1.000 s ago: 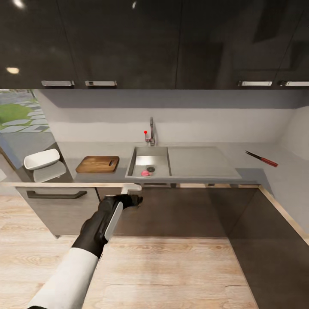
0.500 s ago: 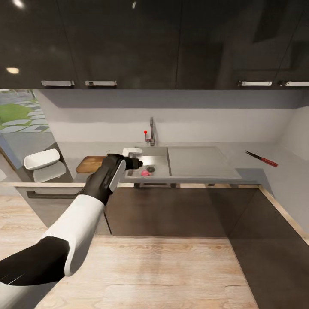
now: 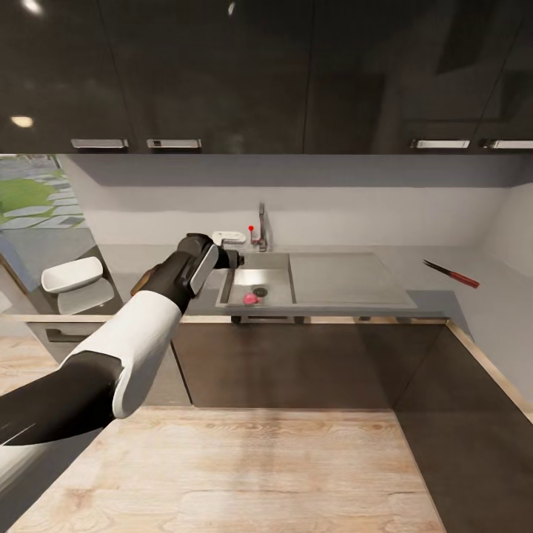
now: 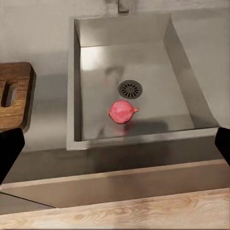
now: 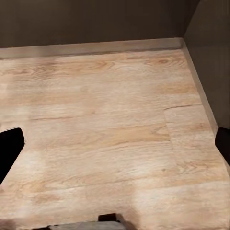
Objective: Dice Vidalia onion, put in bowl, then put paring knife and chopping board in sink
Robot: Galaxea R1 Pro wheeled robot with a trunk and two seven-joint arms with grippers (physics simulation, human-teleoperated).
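The left hand [image 3: 234,260] is held with fingers spread wide and nothing between them, above the sink's [image 3: 275,260] left rim. The pink onion [image 4: 122,111] lies in the basin beside the drain [image 4: 130,89]. The chopping board [image 4: 13,93] rests on the surface [image 3: 437,296] left of the sink. The right hand [image 5: 115,148] is spread wide over the wooden floor [image 5: 110,129].

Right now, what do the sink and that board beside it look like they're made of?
The sink looks like brushed steel: matte grey walls with soft, blurry reflections and a dark round drain. The chopping board appears to be wood, warm brown with visible grain and a cut-out handle slot. Since it's a rendered scene, these are only looks.
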